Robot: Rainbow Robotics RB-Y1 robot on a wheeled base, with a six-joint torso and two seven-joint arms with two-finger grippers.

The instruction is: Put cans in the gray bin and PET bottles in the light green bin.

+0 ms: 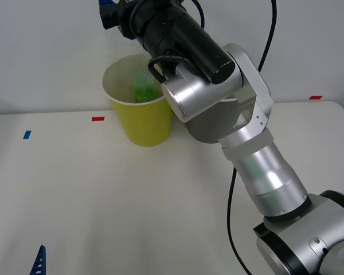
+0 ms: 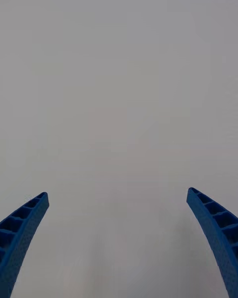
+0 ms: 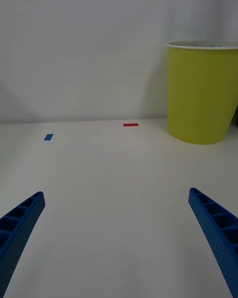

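A white table stretches out ahead, marked with a short red strip of tape just left of the round, tapered yellow-green bin with a white rim, a small blue strip farther left, and another red strip far to the right. The small plastic bottle with the bright green label is still falling into the lime bin. The right arm's silver and black links reach up and across the bin's right side, hiding what stands behind them. The right gripper is held high above the bin, facing the plain wall, its blue ribbed fingers spread wide and empty. The left gripper hangs low over the near table, also spread and empty.
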